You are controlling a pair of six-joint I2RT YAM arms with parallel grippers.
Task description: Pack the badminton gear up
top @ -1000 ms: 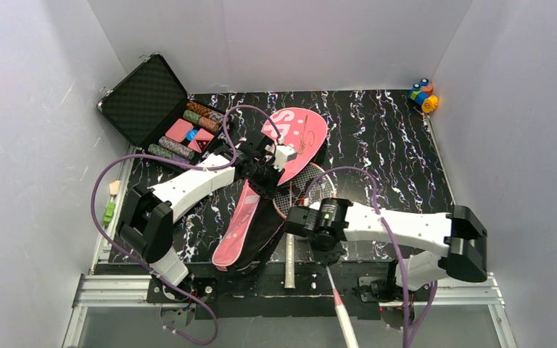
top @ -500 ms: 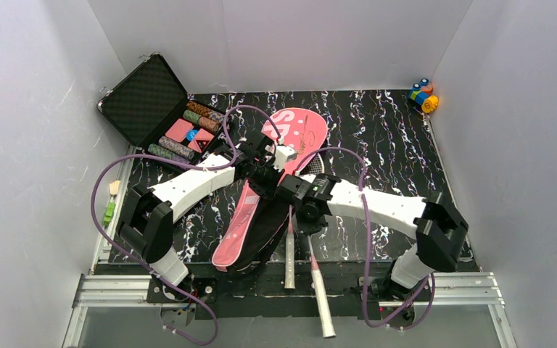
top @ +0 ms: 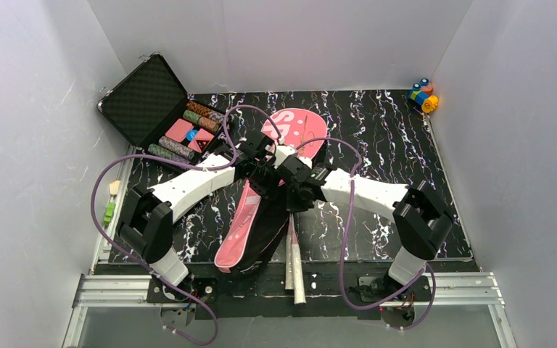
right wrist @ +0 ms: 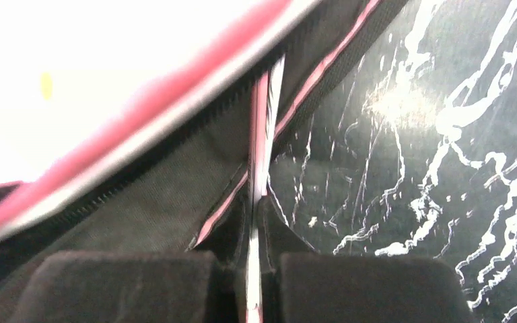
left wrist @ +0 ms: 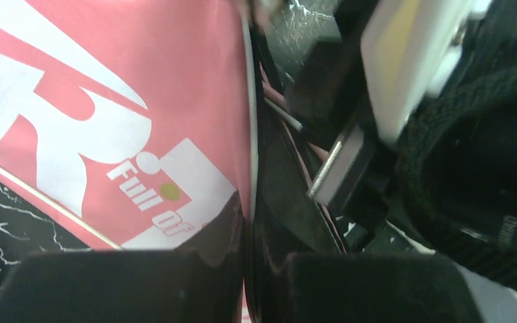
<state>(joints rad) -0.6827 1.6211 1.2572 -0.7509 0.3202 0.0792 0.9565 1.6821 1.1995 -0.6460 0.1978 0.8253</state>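
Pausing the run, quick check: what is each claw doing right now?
Left claw: closed, pinching the pink bag by its edge.
Right claw: closed on the thin shaft of a racket.

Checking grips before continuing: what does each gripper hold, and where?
The left gripper pinches the pink bag by its opening edge; the right gripper pinches a racket by its thin shaft.

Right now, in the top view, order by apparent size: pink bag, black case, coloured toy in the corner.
1-2. pink bag and black case: look alike, bag partly hidden by arms; unranked.
3. coloured toy: smallest.
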